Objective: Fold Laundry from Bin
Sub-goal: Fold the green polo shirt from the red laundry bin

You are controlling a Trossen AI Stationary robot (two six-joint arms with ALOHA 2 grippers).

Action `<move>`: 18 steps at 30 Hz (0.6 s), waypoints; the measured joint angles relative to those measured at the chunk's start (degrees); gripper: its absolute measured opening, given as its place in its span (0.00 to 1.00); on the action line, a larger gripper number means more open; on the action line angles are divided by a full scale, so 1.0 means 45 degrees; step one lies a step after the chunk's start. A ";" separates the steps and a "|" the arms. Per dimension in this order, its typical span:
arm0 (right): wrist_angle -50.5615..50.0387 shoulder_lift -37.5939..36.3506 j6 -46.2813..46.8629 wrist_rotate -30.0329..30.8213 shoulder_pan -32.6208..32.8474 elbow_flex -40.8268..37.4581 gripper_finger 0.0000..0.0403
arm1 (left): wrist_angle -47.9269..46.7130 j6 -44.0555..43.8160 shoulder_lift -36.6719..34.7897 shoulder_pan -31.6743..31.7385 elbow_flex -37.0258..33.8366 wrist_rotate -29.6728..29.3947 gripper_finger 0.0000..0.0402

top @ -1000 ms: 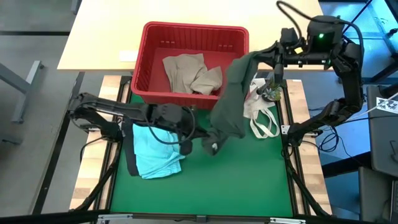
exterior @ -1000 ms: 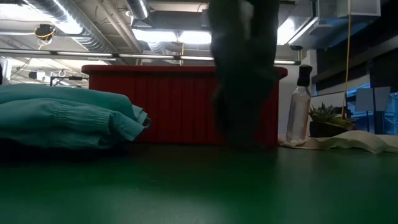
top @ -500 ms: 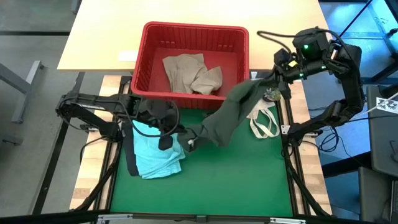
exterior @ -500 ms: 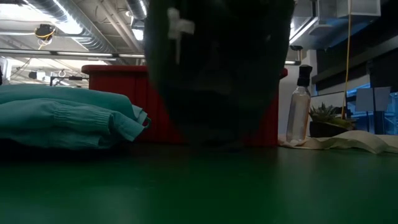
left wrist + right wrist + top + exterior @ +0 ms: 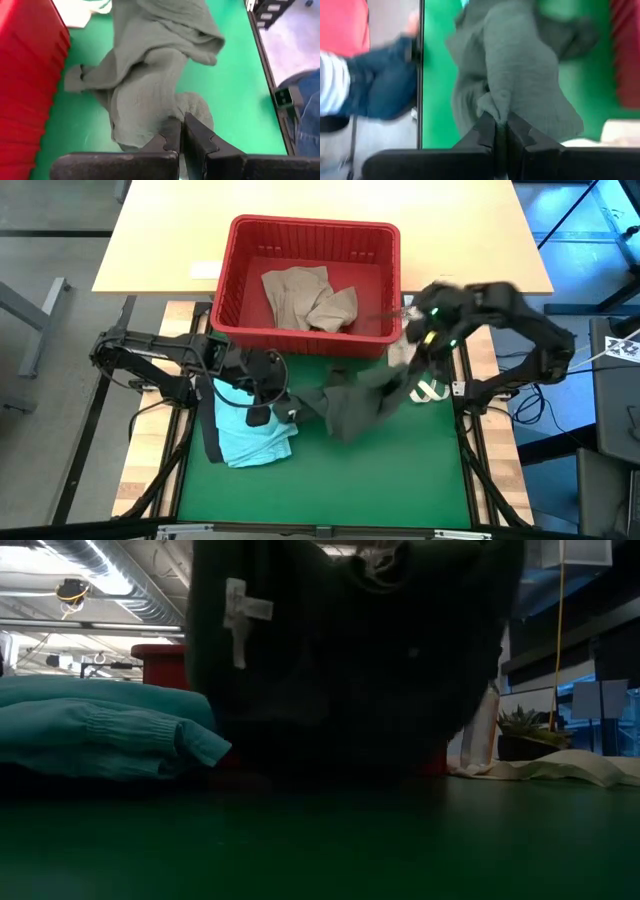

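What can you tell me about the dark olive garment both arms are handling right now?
The dark olive garment is soft, thin, crumpled cloth with a small white tag. It is strung between the two tools: the left tool is shut on one bunched end, the right tool on the other. Its sagging middle hangs above the green mat, just in front of the red bin.
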 joint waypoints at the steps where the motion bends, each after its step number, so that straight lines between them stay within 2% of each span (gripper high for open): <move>1: 0.0003 -0.0002 0.0000 0.0005 0.0279 -0.0482 0.04 | -0.0165 0.0000 0.0000 -0.0056 0.0000 -0.0001 0.00; 7: 0.0007 -0.0002 0.0122 0.0013 0.1565 -0.3364 0.04 | -0.0496 -0.0060 0.0000 -0.0553 0.0000 -0.0006 0.00; 14: 0.0176 0.0003 0.2385 0.0017 0.2504 -0.6497 0.04 | -0.0524 -0.0058 0.0276 -0.0878 0.0000 -0.0118 0.00; 18: 0.1008 0.0003 0.3534 0.0019 0.2881 -0.7958 0.04 | -0.0550 -0.0058 0.0458 -0.0887 0.0000 -0.0120 0.00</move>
